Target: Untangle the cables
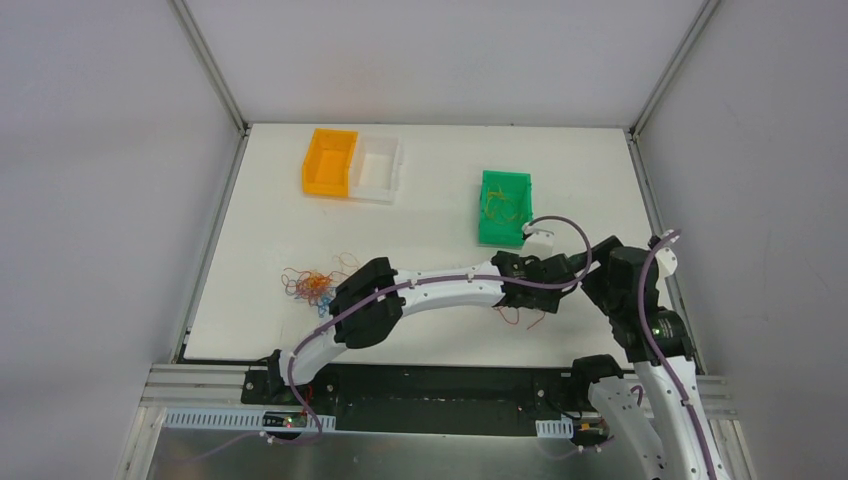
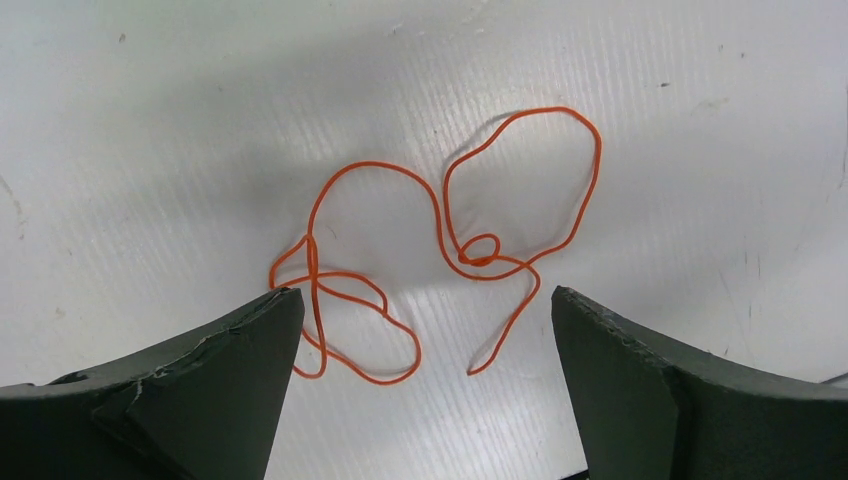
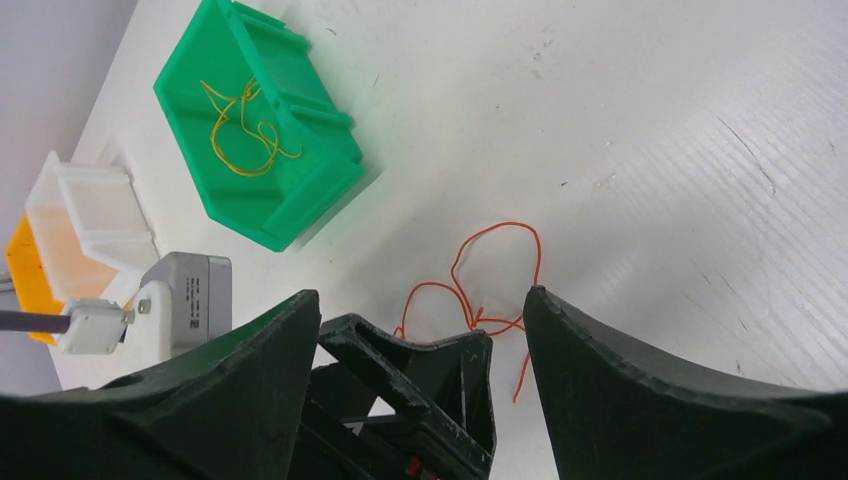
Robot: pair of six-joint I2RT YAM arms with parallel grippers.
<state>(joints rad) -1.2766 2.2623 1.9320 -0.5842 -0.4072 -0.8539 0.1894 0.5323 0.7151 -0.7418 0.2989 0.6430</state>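
So you've got the white table [image 1: 430, 200] filling most of the top view. Your left arm [image 1: 440, 290] stretches from its base at 7 o'clock right across to about 4 o'clock, and your right arm [image 1: 640, 300] is folded up at the 3 o'clock edge, its wrist leaning in toward the same spot.

Bins next: the green bin [image 1: 500, 238] sits at roughly 2 o'clock from the table's middle. The orange bin [image 1: 322, 185] and the white bin [image 1: 372, 190] stand touching side by side at 10 to 11 o'clock.

Your left gripper [image 2: 425, 300] has its jaws spread wide with nothing in them. Right gripper [image 3: 420, 295] is also apart and not holding anything; it looks down on the left one.

The main tangle of cables [image 1: 312, 285], orange, blue and yellow, lies at 8 o'clock beside the left arm's elbow. One loose orange cable [image 2: 478, 262] lies flat on the table at 4 o'clock, looped over itself, right under the left gripper's gap and just beside its left finger. A single yellow cable [image 3: 243, 118] is curled inside the green bin.
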